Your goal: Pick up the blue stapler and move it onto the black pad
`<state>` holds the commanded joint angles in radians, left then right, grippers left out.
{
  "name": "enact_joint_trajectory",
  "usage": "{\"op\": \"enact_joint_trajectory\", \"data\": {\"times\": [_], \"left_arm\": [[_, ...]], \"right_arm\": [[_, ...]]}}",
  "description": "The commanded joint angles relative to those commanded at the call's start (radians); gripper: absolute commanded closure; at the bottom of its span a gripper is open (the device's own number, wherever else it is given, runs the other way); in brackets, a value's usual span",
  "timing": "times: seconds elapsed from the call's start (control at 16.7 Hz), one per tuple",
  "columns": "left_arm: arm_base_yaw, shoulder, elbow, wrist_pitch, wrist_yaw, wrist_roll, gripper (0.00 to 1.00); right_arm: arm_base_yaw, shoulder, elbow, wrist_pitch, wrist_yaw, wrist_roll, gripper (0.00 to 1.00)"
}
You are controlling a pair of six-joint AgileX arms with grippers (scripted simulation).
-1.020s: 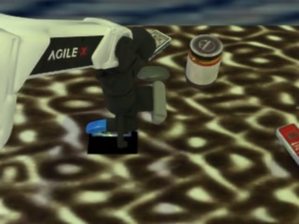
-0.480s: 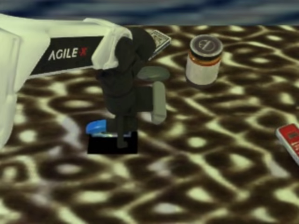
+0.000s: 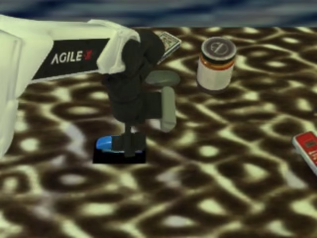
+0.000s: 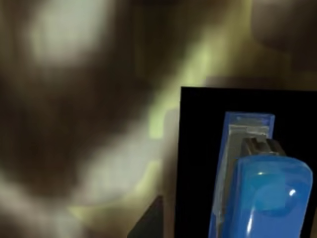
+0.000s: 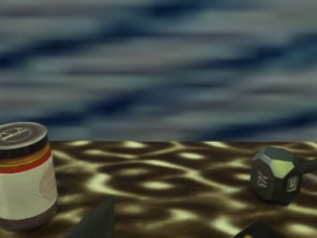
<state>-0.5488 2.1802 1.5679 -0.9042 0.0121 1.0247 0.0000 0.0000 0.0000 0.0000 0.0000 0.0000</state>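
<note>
Blue stapler sits on the black pad at counter left-centre, left pincer opening around it; placing step, next call is lifting straight up; right arm out of view.

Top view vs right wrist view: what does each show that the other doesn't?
Only the top view: the left gripper over the stapler on the black pad, plus a red object at the table's right edge. Only the right wrist view: a dark dumbbell. Both: the jar and the patterned table.
</note>
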Motion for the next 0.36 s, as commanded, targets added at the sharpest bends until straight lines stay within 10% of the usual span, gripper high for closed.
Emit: {"op": "enact_joint_trajectory", "data": {"times": [0.36], "left_arm": [[0.000, 0.000, 0.000, 0.000, 0.000, 0.000, 0.00]], "right_arm": [[0.000, 0.000, 0.000, 0.000, 0.000, 0.000, 0.00]]}}
